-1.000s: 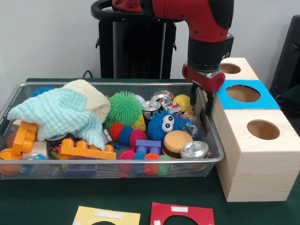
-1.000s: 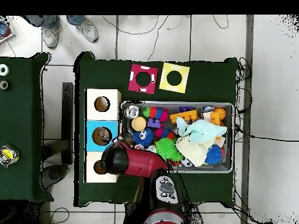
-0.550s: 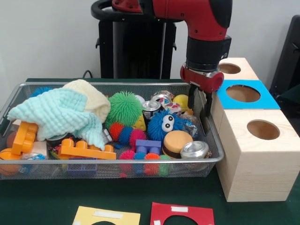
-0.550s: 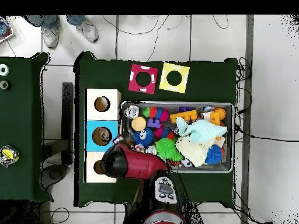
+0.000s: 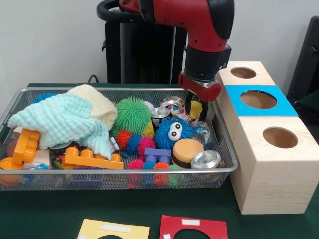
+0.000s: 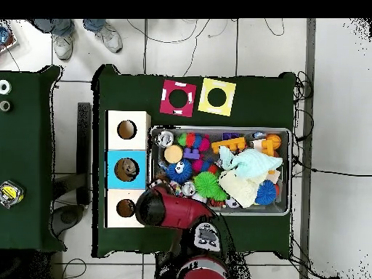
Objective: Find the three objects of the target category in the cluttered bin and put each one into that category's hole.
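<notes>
Hanging over the wire basket (image 5: 15, 107), the gripper (image 5: 197, 110) jaws stand apart, empty, astride a yellow ball (image 5: 195, 109) beside the blue-topped wooden box (image 5: 259, 99)

No text, label, brand, number or sign can be read in either view. The cans (image 5: 160, 117) in the wire bin (image 5: 30, 94) carry printed patterns, but these are too small and blurred to make out as words. The red card (image 5: 194, 227) and the yellow card (image 5: 113, 230) at the lower edge of the front view each bear pale strips of tape with nothing legible on them. The blue panel (image 5: 238, 101) on the wooden box (image 5: 269, 169) is plain.
</notes>
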You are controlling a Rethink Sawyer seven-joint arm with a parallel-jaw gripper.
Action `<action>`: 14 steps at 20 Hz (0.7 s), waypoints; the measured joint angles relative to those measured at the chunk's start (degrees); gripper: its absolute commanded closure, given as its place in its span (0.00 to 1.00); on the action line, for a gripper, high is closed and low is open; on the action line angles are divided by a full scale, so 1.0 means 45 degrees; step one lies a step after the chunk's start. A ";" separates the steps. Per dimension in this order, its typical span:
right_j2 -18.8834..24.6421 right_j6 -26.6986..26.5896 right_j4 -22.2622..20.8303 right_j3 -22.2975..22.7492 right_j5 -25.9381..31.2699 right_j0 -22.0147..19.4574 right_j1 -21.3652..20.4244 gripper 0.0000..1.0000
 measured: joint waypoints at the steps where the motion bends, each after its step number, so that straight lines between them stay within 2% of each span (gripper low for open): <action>1: -0.0029 0.0000 -0.0005 0.0020 0.0000 -0.0004 0.0039 0.00; 14: -0.0121 0.0000 -0.0081 0.0096 -0.0005 -0.0555 0.0299 0.00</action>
